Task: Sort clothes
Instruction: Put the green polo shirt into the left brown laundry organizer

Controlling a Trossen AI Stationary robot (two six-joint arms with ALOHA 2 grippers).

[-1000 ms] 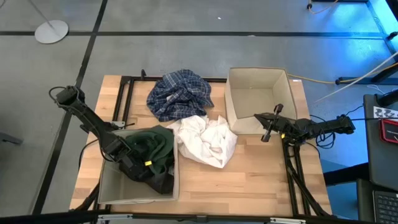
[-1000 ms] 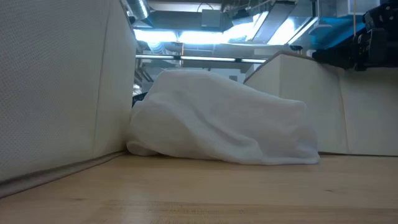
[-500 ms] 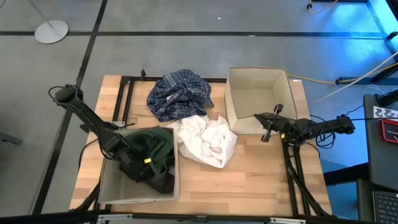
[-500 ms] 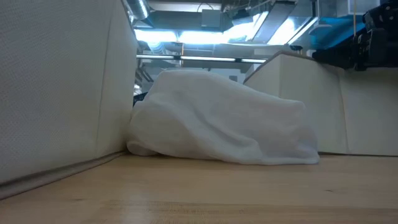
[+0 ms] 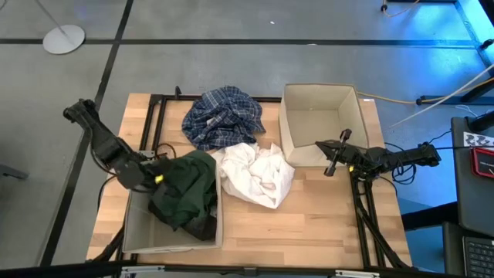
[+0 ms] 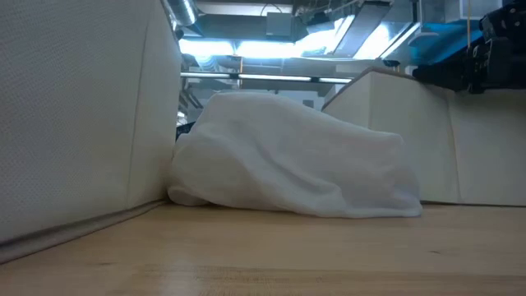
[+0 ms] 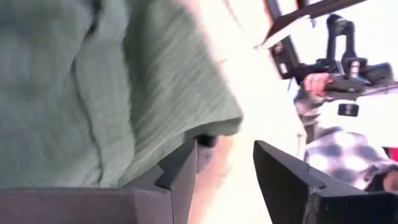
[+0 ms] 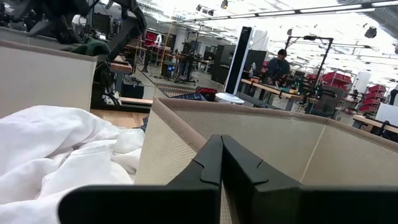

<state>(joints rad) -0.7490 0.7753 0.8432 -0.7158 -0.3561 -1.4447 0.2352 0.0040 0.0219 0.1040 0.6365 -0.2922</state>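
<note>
The dark green piece (image 5: 187, 191) lies heaped in the left beige bin (image 5: 139, 232), on top of the dark grey-black piece (image 5: 204, 226). My left gripper (image 5: 157, 178) is open at the bin's far edge, right beside the green piece (image 7: 93, 87); the gap between its fingers (image 7: 224, 162) is empty. The white piece (image 5: 256, 174) lies crumpled mid-table and also shows in the low view (image 6: 296, 164). The blue-and-white plaid shirt (image 5: 224, 116) lies behind it. My right gripper (image 5: 332, 160) is shut and empty at the right bin's near wall (image 8: 180, 143). My left gripper has nothing between its fingers. The green piece's edge (image 7: 211, 124) lies close by the outer side of one finger (image 7: 180, 174); whether they touch, I cannot tell.
The right beige bin (image 5: 287, 116) stands open at the back right, with nothing showing in it. Black frame bars (image 5: 150, 116) run along the table's left and far sides. Bare wood (image 5: 309, 224) lies in front of the white piece.
My left gripper has drawn back out of the left bin, toward the table's far-left and up. The green piece stays in the bin and now lies spread over the spot where the gripper was.
</note>
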